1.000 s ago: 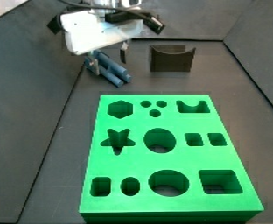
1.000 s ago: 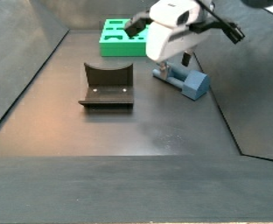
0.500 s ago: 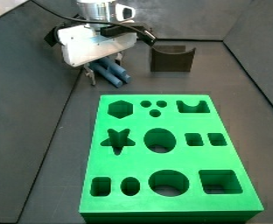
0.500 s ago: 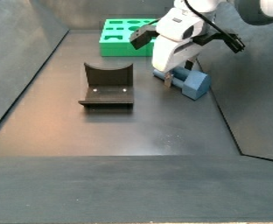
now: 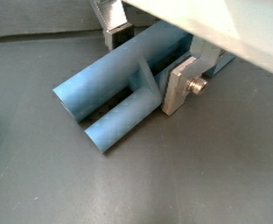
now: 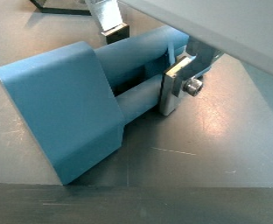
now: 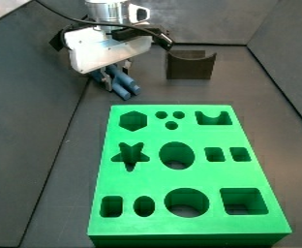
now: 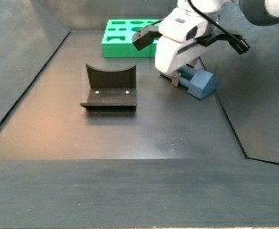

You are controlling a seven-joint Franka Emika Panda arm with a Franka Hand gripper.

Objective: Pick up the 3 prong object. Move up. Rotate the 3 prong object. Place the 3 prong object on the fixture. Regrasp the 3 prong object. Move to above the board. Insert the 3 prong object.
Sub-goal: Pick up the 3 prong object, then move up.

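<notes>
Dark floor, claw [image 5: 150, 54] astride the 3 prong object [image 5: 122, 94], plates close, actual grip hard to tell, far finger half hidden.

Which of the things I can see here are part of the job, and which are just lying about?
Part of the job:
- blue piece, lying on the floor
- hand, down around the piece, one finger on each side
- fixture
- green board

Lying about:
- nothing else in view
</notes>
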